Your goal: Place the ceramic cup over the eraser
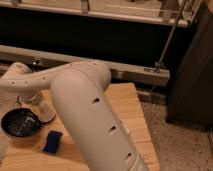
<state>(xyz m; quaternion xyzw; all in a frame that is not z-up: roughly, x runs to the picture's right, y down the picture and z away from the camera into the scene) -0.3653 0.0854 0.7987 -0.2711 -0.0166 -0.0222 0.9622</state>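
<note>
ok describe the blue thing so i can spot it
On the wooden table, find the left end where the hand reaches down. Beside it sits a dark round bowl; just right of that, nearer the camera, lies the blue pad, the only flat blue thing.

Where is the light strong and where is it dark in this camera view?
Camera view: warm light on the wooden table and the pale arm; the background behind lies in deep shadow; faint glints in the dark bowl; the pincer, at the left beside the bowl, is lit like the arm.
</note>
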